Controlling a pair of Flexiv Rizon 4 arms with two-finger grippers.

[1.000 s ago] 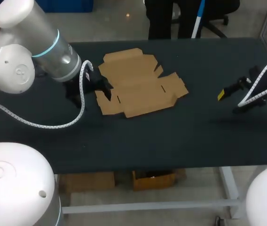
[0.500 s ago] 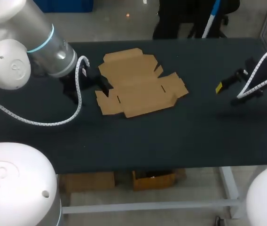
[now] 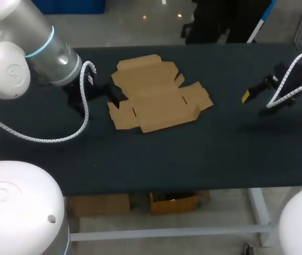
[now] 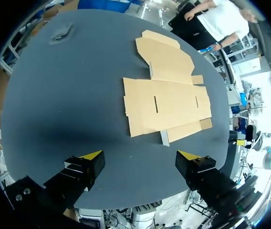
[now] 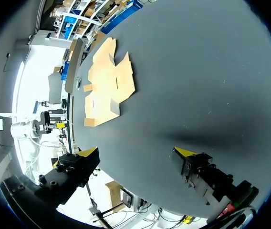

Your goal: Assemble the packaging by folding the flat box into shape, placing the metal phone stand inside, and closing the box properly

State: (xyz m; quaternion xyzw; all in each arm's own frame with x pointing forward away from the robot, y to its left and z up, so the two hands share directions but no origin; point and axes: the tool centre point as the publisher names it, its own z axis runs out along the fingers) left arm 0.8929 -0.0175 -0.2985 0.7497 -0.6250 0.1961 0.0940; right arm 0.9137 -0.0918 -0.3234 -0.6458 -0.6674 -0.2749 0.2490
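Left gripper and right gripper, both wide open and empty, the left just backed off; flat box at 12 o'clock, folding not started.

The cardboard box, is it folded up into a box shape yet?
No, the cardboard box lies flat and unfolded on the black table.

The flat box is a single sheet of plain brown cardboard, die-cut and not yet folded, lying flat with every panel and flap spread out on the dark table. It sits on the table's far half, a little left of its middle and skewed to its edges. Two short slits show in its broad central panel, with notched tabs along its outline.
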